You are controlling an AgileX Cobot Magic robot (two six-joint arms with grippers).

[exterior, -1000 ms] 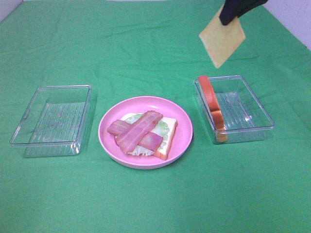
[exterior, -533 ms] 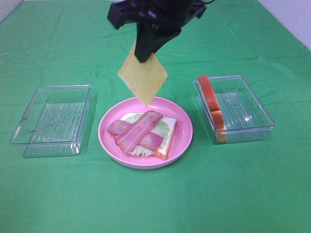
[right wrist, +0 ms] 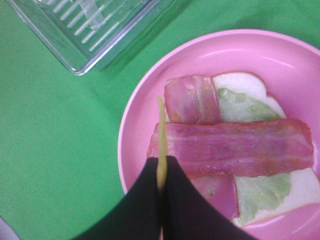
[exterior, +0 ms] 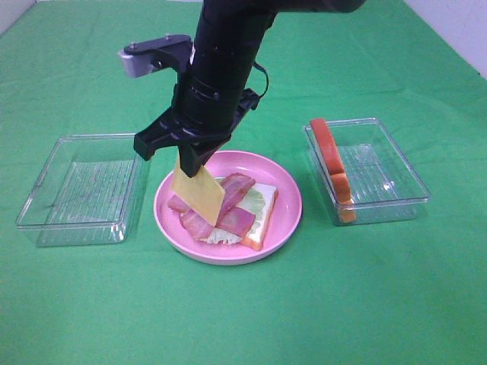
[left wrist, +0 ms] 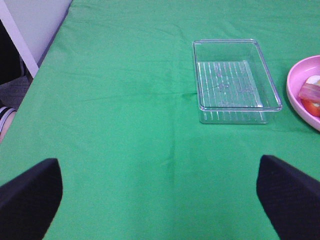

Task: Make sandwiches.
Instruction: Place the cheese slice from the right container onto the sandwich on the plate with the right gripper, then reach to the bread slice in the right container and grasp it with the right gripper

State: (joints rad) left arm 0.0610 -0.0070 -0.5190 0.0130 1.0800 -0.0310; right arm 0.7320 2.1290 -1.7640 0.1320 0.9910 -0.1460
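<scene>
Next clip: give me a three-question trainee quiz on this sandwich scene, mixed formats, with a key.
1. True or false: the right gripper is shut on the cheese slice.
2. What stands on edge in the right-hand tray? A) bread slice B) lettuce C) bacon
3. Fill in: the bacon strips lie crossed on the lettuce, inside the pink ____.

Key: 1 true; 2 A, the bread slice; 3 plate.
</scene>
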